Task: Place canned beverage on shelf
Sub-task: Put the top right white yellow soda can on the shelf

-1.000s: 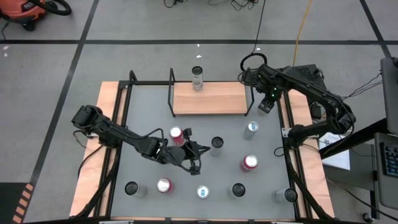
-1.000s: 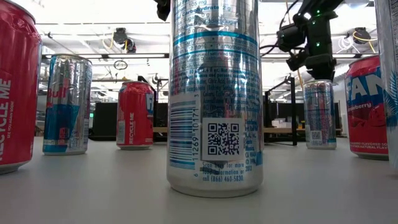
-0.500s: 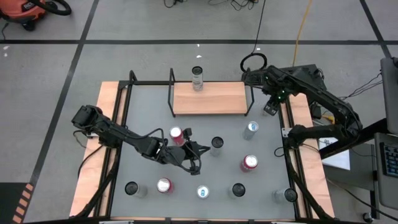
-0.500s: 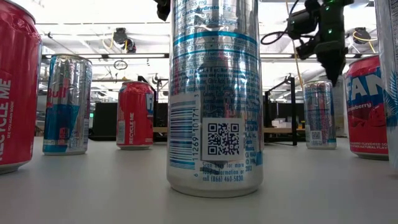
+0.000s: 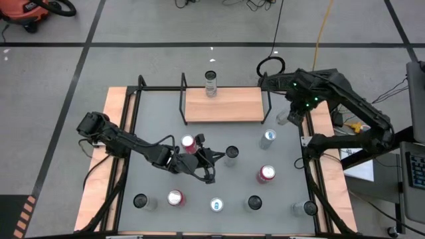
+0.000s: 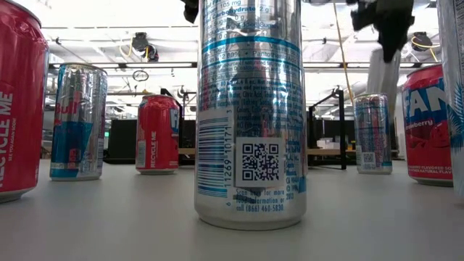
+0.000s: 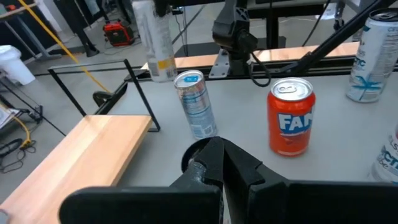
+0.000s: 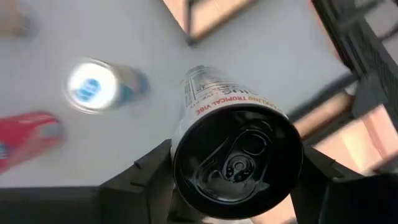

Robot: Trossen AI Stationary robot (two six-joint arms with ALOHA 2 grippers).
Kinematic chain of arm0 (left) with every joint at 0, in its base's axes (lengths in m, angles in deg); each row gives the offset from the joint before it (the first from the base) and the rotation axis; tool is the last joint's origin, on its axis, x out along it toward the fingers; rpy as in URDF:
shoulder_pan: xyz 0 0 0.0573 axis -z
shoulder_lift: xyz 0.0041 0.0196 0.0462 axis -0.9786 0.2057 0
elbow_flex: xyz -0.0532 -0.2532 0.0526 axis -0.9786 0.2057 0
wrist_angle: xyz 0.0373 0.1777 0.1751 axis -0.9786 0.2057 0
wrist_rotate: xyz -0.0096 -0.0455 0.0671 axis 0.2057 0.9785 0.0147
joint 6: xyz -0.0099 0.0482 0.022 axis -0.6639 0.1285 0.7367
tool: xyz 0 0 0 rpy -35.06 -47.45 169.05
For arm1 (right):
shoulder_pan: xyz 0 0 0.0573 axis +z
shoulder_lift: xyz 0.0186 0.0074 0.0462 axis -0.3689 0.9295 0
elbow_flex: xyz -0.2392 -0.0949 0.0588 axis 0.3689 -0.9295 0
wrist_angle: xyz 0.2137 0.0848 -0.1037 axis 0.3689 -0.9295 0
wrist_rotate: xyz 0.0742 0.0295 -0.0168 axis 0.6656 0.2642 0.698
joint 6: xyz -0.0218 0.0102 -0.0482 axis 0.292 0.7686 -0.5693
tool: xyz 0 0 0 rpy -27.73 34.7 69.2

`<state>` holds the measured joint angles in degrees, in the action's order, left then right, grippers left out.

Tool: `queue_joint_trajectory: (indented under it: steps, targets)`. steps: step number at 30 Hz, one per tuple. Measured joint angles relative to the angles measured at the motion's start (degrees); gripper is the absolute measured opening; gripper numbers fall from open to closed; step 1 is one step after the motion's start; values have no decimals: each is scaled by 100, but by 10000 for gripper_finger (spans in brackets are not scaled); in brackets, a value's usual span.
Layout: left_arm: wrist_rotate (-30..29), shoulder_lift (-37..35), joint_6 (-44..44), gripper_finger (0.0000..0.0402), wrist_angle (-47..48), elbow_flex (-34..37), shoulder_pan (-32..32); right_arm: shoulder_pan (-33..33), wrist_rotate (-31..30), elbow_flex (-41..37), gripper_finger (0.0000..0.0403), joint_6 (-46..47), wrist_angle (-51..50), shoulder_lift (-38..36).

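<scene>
My right gripper (image 8: 236, 186) holds a can (image 8: 233, 146) by its sides, just beside the shelf (image 5: 222, 105). It's probably light, stiff and slick, so I grip mid-body.

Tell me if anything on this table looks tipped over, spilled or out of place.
Nothing stands out. The cans on the table stand upright with no spill visible, one can stands on the shelf, and the right pincer holds a silver can near the shelf's right end.

The grey table (image 5: 159, 126) carries a light-wood shelf (image 5: 232, 106) at its far edge, and one silver can (image 5: 210, 84) stands on the shelf's far left part. Upright cans stand scattered on the tabletop, among them a red can (image 5: 266, 174) and a blue-topped can (image 5: 267, 138).
</scene>
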<state>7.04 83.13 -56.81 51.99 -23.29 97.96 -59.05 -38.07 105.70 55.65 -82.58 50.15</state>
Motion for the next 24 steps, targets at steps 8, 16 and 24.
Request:
queue_joint_trajectory:
  steps: [8, 16, 24]
  targets:
    - [-490, -50, 426, 6, -448, 2, 0, 578, 813, 541, 206, 53, 23, -194]
    - [-540, -214, 457, 5, -672, 2, -54, 957, 995, 695, 206, 156, 18, -245]
    - [-540, -212, 284, 16, -675, 2, -138, 1255, 1185, 820, 206, 104, 289, -273]
